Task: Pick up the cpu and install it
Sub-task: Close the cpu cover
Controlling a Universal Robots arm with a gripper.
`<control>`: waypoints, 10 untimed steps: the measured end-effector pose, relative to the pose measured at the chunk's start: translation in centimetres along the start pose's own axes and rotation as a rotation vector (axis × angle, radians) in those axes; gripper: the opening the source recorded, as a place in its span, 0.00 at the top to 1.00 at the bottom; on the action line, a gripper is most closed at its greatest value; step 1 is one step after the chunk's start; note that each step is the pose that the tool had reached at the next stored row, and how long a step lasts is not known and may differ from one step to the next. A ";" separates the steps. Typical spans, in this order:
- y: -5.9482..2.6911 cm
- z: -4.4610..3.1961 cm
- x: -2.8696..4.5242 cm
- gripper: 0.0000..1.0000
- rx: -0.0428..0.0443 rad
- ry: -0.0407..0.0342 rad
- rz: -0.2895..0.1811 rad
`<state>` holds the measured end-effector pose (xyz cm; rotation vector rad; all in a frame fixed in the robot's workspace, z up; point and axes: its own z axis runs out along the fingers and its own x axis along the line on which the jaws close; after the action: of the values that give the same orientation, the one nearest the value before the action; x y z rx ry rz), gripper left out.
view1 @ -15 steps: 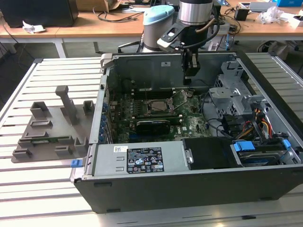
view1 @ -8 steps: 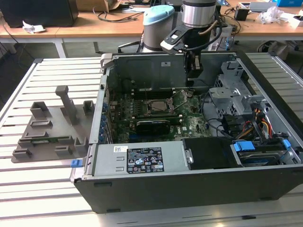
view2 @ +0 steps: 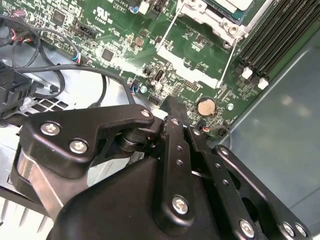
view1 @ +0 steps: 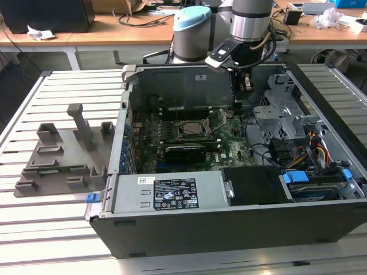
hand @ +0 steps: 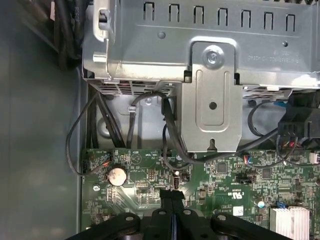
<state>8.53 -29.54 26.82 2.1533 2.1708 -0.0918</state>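
The arm (view1: 192, 31) enters at the upper centre of the exterior view. Its wrist (view1: 250, 20) points straight down, and the gripper (view1: 239, 98) hangs vertically below it. In both wrist views the two fingers (hand: 166, 201) are pressed flat against each other, tips (view2: 175, 112) together, linkage bars folded inward.
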 end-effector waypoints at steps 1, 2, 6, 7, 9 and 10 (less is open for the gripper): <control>0.10 0.02 0.00 0.89 0.0017 0.0000 0.000; 0.34 0.11 0.01 0.89 0.0170 0.0003 -0.002; 0.48 0.12 0.01 0.89 0.0206 0.0000 -0.006; 0.48 0.12 0.01 0.89 0.0198 0.0001 -0.014; 0.48 0.12 0.00 0.89 0.0152 0.0004 -0.059; 0.48 0.12 0.01 0.89 0.0140 0.0004 -0.071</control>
<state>9.01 -29.54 26.71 2.0832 2.2540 -0.1115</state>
